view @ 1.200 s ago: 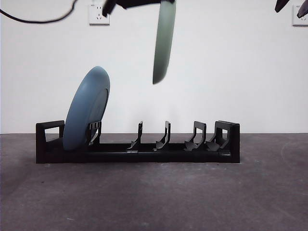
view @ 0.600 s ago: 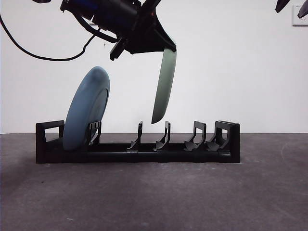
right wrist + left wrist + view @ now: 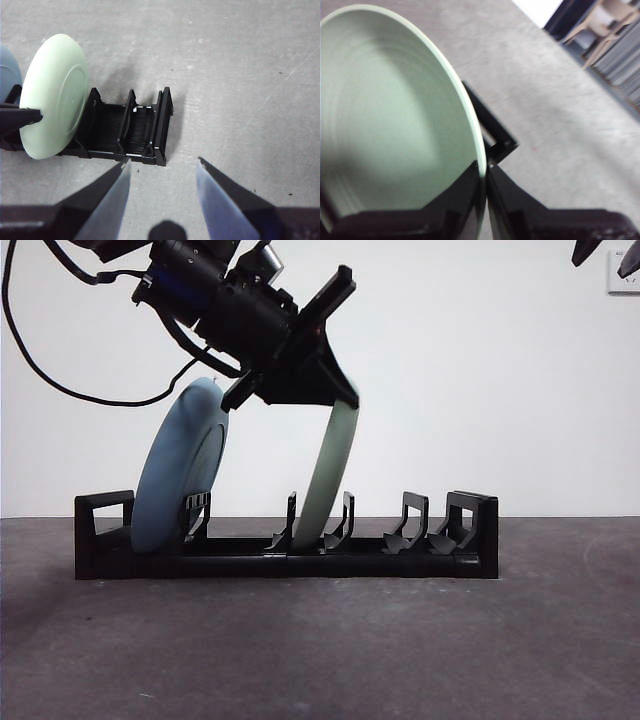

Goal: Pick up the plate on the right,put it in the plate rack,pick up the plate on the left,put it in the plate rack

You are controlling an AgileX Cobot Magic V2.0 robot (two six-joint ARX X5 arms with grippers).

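Pinching the upper rim of the round pale green plate [image 3: 328, 475] between its two black jaws, the left gripper [image 3: 484, 172] is seen above the middle of the long low black plastic plate rack [image 3: 286, 535], and the plate's lower edge is set between two middle prongs, leaning. A round blue-grey plate [image 3: 180, 468] is leaned in the slot at the rack's left end. The right gripper [image 3: 162, 172] is held well above the grey table [image 3: 320, 640], jaws spread and empty.

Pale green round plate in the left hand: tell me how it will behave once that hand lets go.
The pale green round plate looks rigid. Its lower edge sits between the black plastic rack's prongs, so it will probably lean, not roll. The left hand pinches only its rim.
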